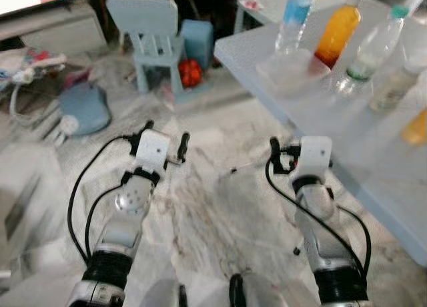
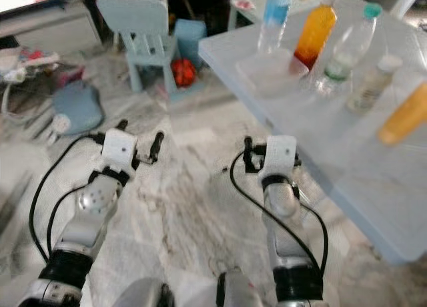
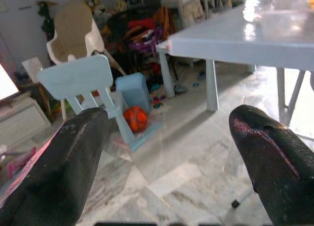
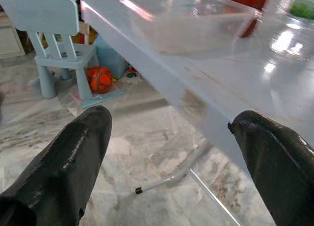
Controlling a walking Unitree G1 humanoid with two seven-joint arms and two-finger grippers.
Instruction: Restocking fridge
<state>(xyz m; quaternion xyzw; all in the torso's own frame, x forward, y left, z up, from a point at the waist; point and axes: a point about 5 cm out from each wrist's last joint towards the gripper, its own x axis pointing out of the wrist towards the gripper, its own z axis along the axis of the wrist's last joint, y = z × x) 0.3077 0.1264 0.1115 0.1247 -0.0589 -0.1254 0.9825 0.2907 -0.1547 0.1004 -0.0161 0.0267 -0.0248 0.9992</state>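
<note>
A blue round object [image 1: 83,108], blurred and perhaps a cushion or a lid, is being shown on the marble floor [image 1: 213,207] at the far left, with a light blue child's chair [image 1: 152,37] and an orange ball [image 1: 189,72] beyond it. The left gripper [image 1: 167,139] is being held over the floor with its fingers [image 3: 73,162] spread wide and nothing between them. The right gripper [image 1: 283,153] is being held just beside the near edge of the pale blue table [image 1: 360,160], its fingers [image 4: 73,157] likewise wide and empty. On the table, near its left corner, a clear container [image 1: 292,69] is being flanked by a blue-labelled bottle [image 1: 295,17], an orange bottle [image 1: 337,35], a clear green-capped bottle [image 1: 373,50] and a pale bottle [image 1: 395,88].
</note>
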